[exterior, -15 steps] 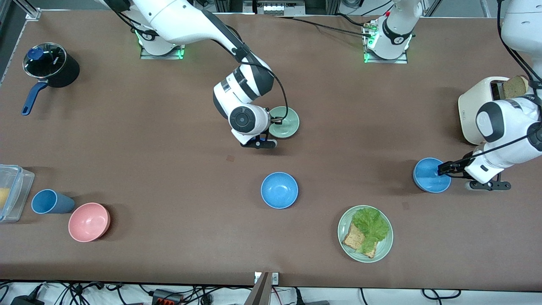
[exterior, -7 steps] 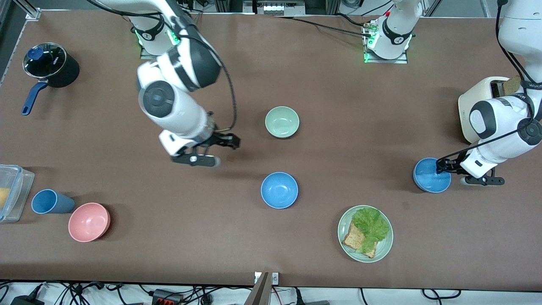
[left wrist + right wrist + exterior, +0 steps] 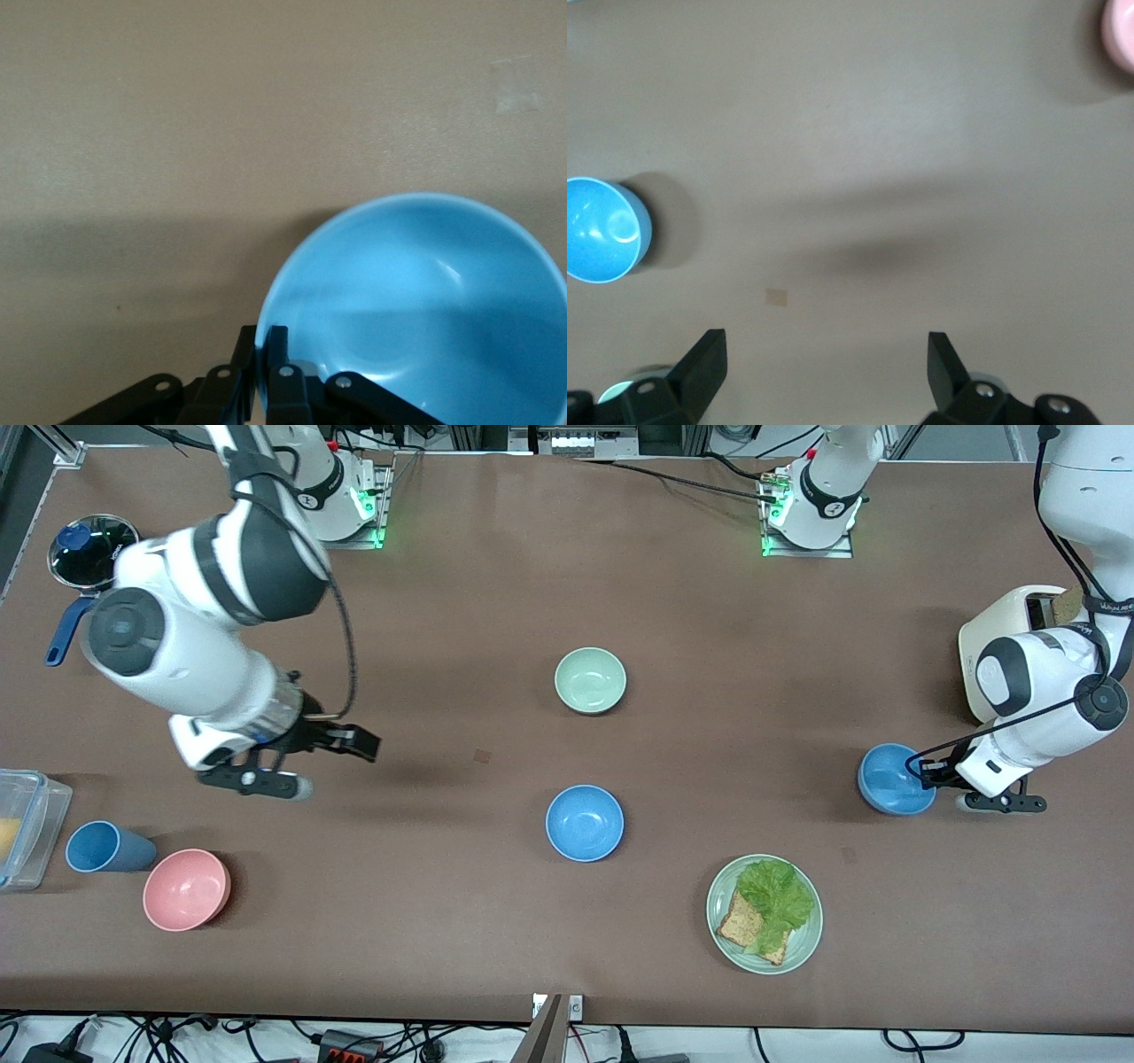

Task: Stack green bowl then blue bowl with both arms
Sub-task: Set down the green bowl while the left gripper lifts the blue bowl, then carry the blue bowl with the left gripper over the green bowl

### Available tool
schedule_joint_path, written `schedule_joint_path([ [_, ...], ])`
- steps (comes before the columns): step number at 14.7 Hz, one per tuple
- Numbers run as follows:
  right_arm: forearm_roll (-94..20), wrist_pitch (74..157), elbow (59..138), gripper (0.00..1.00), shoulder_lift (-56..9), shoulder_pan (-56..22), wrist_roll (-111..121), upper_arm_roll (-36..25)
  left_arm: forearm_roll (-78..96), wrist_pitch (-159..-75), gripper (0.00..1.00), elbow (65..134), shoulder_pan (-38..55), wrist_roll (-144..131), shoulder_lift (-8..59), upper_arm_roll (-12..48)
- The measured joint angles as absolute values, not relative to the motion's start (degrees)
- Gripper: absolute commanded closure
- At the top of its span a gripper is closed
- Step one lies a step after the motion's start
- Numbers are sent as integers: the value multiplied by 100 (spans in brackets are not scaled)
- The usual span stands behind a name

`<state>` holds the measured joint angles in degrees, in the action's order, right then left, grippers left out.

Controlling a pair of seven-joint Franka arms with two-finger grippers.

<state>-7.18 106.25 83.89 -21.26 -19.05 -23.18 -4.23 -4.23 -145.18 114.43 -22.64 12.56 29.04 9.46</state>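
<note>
The green bowl (image 3: pixel 590 680) stands upright and alone in the middle of the table. One blue bowl (image 3: pixel 585 823) sits nearer the front camera than it. My left gripper (image 3: pixel 918 771) is shut on the rim of a second blue bowl (image 3: pixel 893 781) at the left arm's end; in the left wrist view the fingers (image 3: pixel 277 341) pinch that bowl's rim (image 3: pixel 425 301). My right gripper (image 3: pixel 359 742) is open and empty over bare table toward the right arm's end. The right wrist view shows its gripper (image 3: pixel 824 354) wide open and the middle blue bowl (image 3: pixel 598 230).
A green plate (image 3: pixel 802 948) with lettuce and bread lies near the front edge. A toaster (image 3: pixel 997 646) holding bread stands by the left arm. A pink bowl (image 3: pixel 186 888), blue cup (image 3: pixel 102 847), clear container (image 3: pixel 22 824) and black pot (image 3: pixel 106 558) are at the right arm's end.
My right gripper let go of the green bowl and swung away toward the right arm's end. My left gripper shifted the held blue bowl slightly away from the front camera.
</note>
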Motion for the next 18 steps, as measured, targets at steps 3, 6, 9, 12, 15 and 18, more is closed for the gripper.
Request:
schedule_joint_path([
  [3,-718,10633,8390,0,-2080,-1516,-2073,-404,-423,-14302,100,11433,-2264,1287,2786,1015],
  [6,-716,10676,8343,0,-1936,-1114,-1597,-377,-423,-13322,100,11381,-2263,1256,2392,1341],
  [9,-697,10597,8288,0,-1720,-712,-1114,-369,-226,-12087,100,11313,-2264,1062,1547,1691],
  [12,-695,10462,8266,0,-1549,-292,-455,-369,285,-10620,100,11289,-2256,761,438,1993],
  [15,-669,10155,8246,0,-1382,-16,-163,-369,480,-9951,100,11389,-2245,-476,-231,2715],
  [18,-308,9896,8243,0,-1203,89,-33,-367,919,-10005,99,11402,-2206,-1370,-261,3576],
])
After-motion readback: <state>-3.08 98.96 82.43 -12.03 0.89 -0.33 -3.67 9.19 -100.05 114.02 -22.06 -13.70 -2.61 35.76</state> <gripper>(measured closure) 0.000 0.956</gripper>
